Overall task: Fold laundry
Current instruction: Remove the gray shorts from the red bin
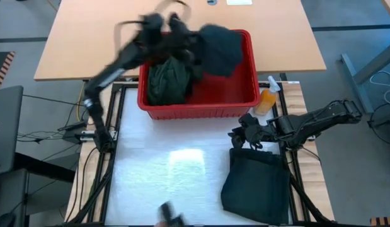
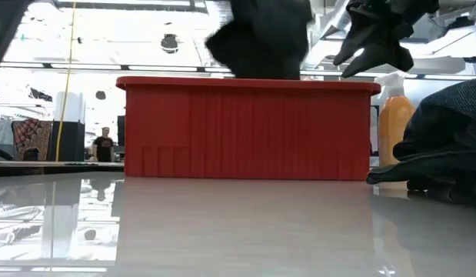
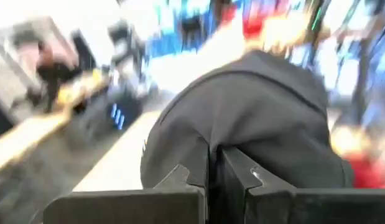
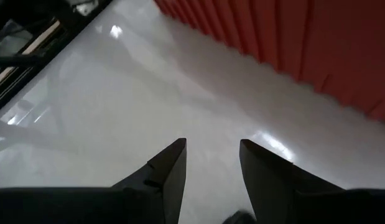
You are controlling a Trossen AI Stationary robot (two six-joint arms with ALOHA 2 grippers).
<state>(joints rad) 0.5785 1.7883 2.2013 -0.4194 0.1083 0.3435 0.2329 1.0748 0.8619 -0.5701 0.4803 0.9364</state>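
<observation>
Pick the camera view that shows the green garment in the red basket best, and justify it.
The high view: the green garment lies in plain sight inside the basket. In the low view the basket wall hides it; neither wrist view shows it.

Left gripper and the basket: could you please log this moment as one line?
left gripper shut on dark garment above red basket | green garment in basket | right gripper open, empty, beside folded garment
</observation>
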